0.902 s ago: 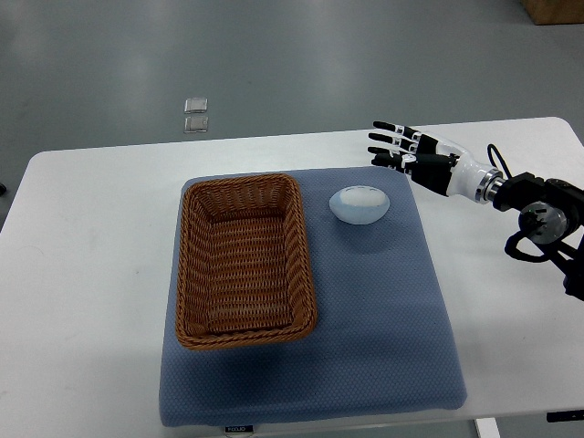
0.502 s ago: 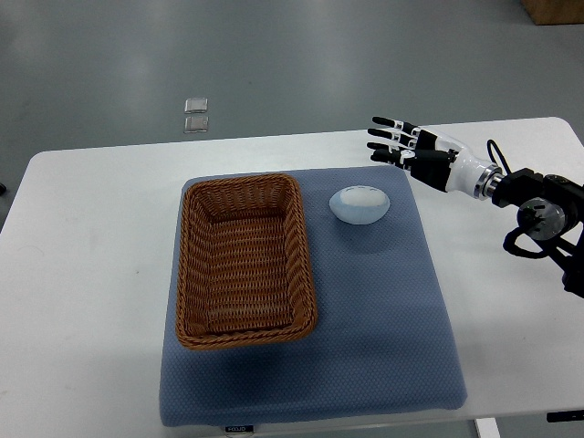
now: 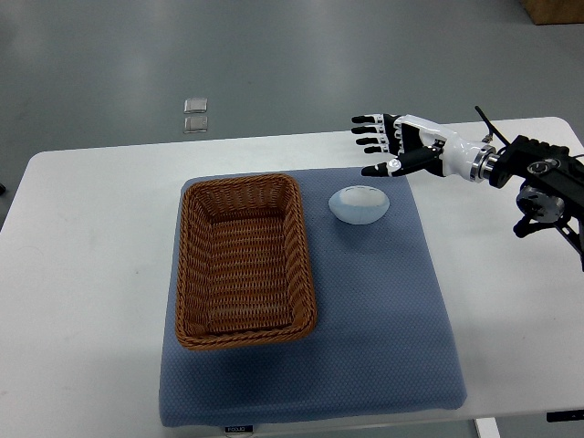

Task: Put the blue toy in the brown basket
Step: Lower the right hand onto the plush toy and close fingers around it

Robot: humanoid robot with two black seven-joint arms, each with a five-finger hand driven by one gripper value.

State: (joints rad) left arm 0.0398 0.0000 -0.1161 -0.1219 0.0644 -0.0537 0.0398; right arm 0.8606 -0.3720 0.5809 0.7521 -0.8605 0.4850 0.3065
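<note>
Blue toy (image 3: 359,203) is judged not yet grasped; the reach is in hand. Left to right: the brown basket (image 3: 245,263) lies empty on the blue mat (image 3: 383,319), the toy rests just beside its right rim, and the right hand (image 3: 392,146) hovers beyond, fingers spread, nothing held. Lowering onto the toy is called for next; open mat is seen around it.

Only the brown basket (image 3: 245,263) stands beside the blue toy (image 3: 359,203).

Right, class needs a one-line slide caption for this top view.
Open right hand hovers beyond pale blue egg-shaped toy, beside empty brown wicker basket.
</note>
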